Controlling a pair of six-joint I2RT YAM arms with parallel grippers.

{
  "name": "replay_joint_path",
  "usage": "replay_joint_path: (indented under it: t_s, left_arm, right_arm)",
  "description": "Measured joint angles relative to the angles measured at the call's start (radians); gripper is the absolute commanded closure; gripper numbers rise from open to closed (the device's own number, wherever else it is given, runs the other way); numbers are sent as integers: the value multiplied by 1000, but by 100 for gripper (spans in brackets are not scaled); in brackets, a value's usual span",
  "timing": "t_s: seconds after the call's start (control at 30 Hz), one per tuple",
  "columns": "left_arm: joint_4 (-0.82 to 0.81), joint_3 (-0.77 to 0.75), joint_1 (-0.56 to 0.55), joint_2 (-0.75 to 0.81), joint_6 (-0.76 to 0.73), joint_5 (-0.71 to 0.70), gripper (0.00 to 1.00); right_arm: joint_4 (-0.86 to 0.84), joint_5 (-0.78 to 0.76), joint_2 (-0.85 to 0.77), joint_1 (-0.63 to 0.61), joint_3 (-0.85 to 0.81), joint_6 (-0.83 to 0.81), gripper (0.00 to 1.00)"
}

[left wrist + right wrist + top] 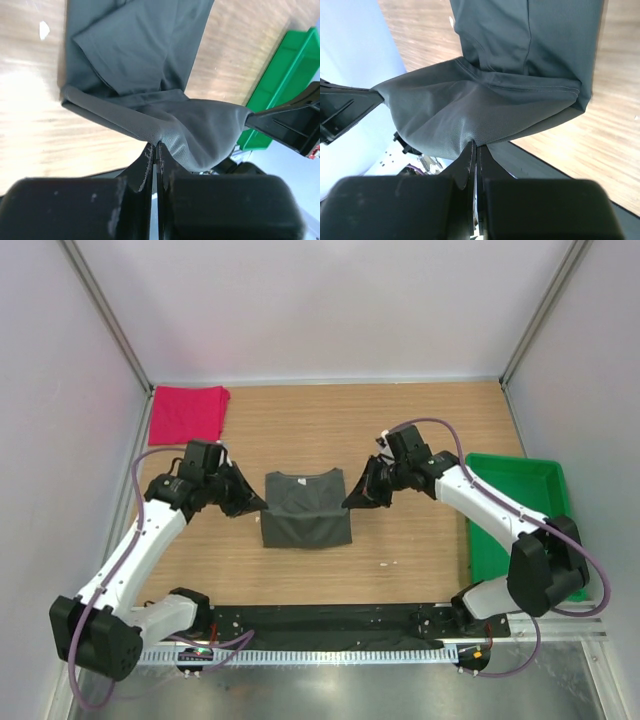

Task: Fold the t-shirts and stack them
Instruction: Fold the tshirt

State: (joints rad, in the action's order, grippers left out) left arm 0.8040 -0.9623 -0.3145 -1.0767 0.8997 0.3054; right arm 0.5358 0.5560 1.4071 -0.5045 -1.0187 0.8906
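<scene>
Both arms reach inward over the wooden table (420, 430), elbows bent outward. The left gripper (260, 507) and right gripper (350, 502) each pinch closed on opposite side edges of the dark grey-olive t-shirt (305, 525), lying mid-table (roughly square, collar toward the far wall). The pinkish-red t-shirt (187, 412) lies folded far left.

Two t-shirts (305, 515), one tray (512, 490), two arms (140, 550)
</scene>
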Motion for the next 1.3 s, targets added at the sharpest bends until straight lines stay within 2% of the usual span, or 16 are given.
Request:
replay_joint_path:
  t_s: [0.37, 0.67, 0.73, 0.8, 0.83, 0.9, 0.97, 1.0, 1.03, 1.17, 1.3]
  left_arm:
    - [-49, -121, 90, -216, -68, 3, 96]
    - [-94, -213, 123, -402, -104, 4, 95]
    - [-110, -244, 135, -458, -121, 0, 90]
    - [-125, -280, 145, -518, -134, -20, 81]
    - [-144, -304, 152, -562, -146, -32, 80]
    - [-166, -372, 164, -658, -175, -49, 64]
    - [-188, -476, 179, -785, -214, -56, 52]
    - [-188, -521, 182, -833, -235, -64, 50]
    - [-191, -550, 185, -862, -253, -77, 48]
    - [-193, -546, 199, -819, -314, -127, 37]
    - [-236, -474, 213, -679, -387, -41, 36]
  right_arm:
    - [10, 85, 149, 105, -115, -58, 99]
    - [-10, 137, 348, 146, -265, -75, 98]
    - [-33, 145, 404, 161, -305, -75, 92]
    - [-68, 154, 466, 179, -346, -69, 86]
    - [-90, 161, 515, 193, -380, -66, 81]
    - [-138, 164, 630, 220, -466, -66, 67]
    - [-177, 169, 747, 249, -560, -71, 61]
    - [-185, 167, 793, 266, -599, -76, 54]
    - [-177, 161, 820, 278, -626, -82, 52]
    - [-123, 134, 814, 315, -674, -141, 45]
    - [-93, 119, 705, 299, -630, -264, 43]
